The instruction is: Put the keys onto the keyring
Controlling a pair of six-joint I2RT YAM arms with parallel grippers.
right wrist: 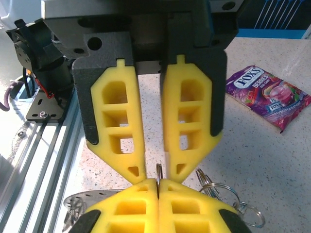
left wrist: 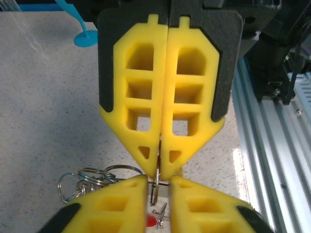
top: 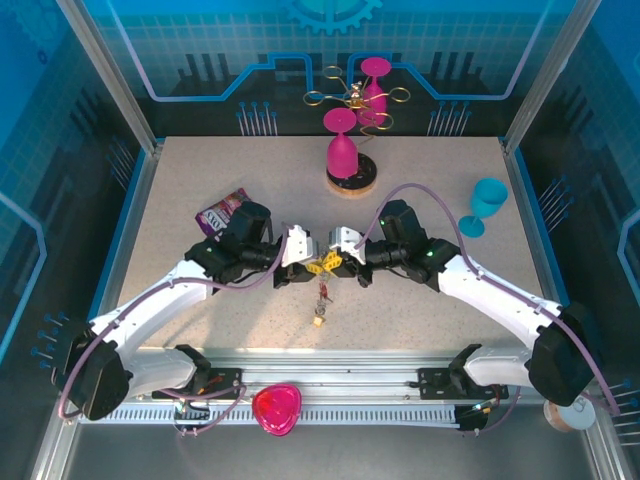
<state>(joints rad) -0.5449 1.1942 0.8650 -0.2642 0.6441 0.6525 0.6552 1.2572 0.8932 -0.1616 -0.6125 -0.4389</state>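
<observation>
**A:** Both arms meet tip to tip over the middle of the table [top: 200,190]. The right gripper is clamped right down, with no gap between its yellow fingers. Pinched in there is a thin metal edge, and I take that for the keyring [left wrist: 154,191], seen edge-on.

**B:** And the left gripper?

**A:** Parted just a little. The same metal edge stands in the gap between its tips, but neither pad looks to touch it, so it has hold of nothing.

**B:** Where are the keys?

**A:** From above, a small cluster of keys [top: 322,293] dangles just under the meeting fingertips. A yellow-headed key [top: 319,320] is lowest, near or on the tabletop, I can't tell which. The left wrist view shows a red-headed key [left wrist: 151,222] right below the ring. There's also a bunch of wire loops [left wrist: 82,178] off to one side.

**B:** So are they threaded on?

**A:** Some look to hang from the ring, since they dangle instead of lying flat. But the join itself is too small to make out.

**B:** Your read on progress?

**A:** I'd call it mid-task: the ring is up off the table and steadied, and some keys are likely on. What's left, as I judge it, is working a key or loop fully round. I can't count how many are outstanding.
</observation>
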